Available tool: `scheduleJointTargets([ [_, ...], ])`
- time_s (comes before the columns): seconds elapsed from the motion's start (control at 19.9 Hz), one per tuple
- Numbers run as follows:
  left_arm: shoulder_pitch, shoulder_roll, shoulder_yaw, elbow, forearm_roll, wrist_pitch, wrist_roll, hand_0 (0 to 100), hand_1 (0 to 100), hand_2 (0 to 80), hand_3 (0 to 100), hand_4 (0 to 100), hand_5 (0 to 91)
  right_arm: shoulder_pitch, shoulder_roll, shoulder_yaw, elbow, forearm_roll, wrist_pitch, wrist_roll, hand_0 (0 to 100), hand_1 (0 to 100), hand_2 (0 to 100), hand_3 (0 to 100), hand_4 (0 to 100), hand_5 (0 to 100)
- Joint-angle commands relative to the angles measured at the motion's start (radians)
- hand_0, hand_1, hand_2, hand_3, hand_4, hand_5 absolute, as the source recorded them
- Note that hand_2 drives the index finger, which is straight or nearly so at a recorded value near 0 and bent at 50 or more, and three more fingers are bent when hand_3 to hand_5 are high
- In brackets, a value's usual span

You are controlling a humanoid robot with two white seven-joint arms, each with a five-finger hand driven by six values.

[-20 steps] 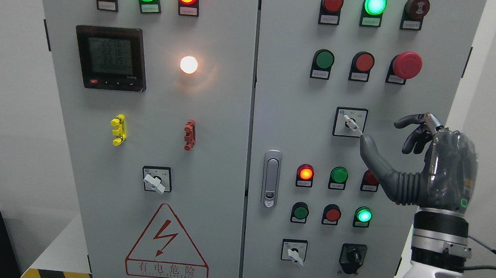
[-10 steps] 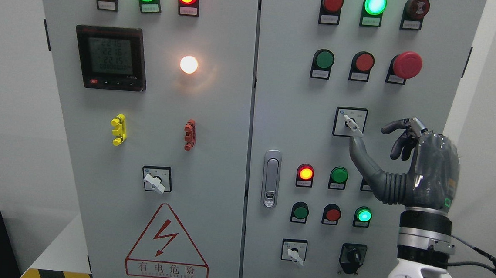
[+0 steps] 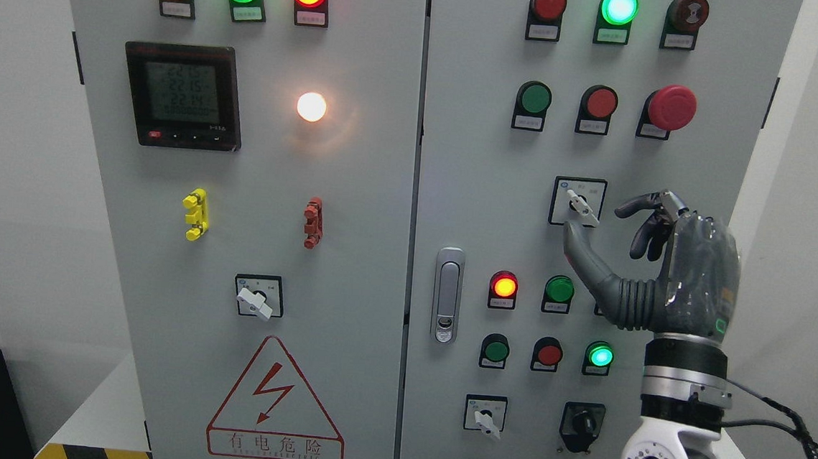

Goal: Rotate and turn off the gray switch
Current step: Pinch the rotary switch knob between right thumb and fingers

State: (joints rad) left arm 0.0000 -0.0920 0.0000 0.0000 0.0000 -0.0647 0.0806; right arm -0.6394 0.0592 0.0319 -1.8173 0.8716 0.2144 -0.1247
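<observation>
Since the right hand (image 3: 654, 268) slid leftward, its thumb now sits just under the gray switch (image 3: 581, 207), lever pointing four o'clock; fingers (image 3: 641, 206) apart, not yet gripping.

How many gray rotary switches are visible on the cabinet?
3: one on the left door, one beside the right hand, one at the right door's bottom. None seems hidden.

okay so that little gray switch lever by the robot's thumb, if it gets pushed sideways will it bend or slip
The gray switch lever looks like rigid moulded plastic, so it would probably pivot rather than bend. It is narrow and smooth-looking, so the right hand may slip off with only a thumb against it.
</observation>
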Motion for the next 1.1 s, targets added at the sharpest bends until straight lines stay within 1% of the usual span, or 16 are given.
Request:
scheduleJointTargets([
  [0.0,-0.009,0.0,0.008,-0.026,0.018,-0.001,-0.001,12,39,0.0,0,0,0.0,-0.013,0.007,0.008,0.041,0.0,0.0,-0.001,0,46,55,93,98,100],
  [0.45,-0.009,0.0,0.008,-0.026,0.02,-0.001,-0.001,12,39,0.0,0,0,0.0,-0.013,0.005,-0.004,0.044,0.0,0.0,-0.001,0,47,56,93,98,100],
  [1.05,-0.009,0.0,0.008,-0.026,0.018,-0.003,-0.001,12,39,0.0,0,0,0.0,-0.016,0.005,0.005,0.047,0.0,0.0,0.0,2,46,57,93,97,100],
])
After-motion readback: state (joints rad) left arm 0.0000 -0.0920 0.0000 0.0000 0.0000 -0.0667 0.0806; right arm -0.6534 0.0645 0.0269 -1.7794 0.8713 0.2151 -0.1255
